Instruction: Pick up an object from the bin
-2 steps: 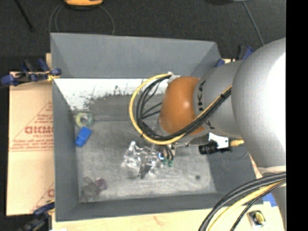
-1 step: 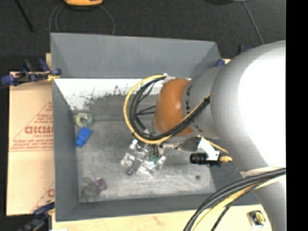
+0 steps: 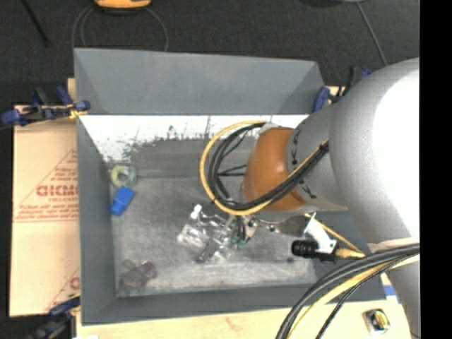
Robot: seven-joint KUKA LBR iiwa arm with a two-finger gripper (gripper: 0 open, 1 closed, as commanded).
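Observation:
My gripper is down near the bin's floor, a little right of the middle, under the arm's orange cover. Right against its left side lies a clear, crumpled plastic thing with shiny edges. I cannot make out whether the gripper has hold of it. A small blue block lies farther left, close to the left wall.
A pale greenish ring sits just above the blue block by the left wall. A small see-through purplish piece rests in the front left corner. The arm and its looped cables cover the bin's right half.

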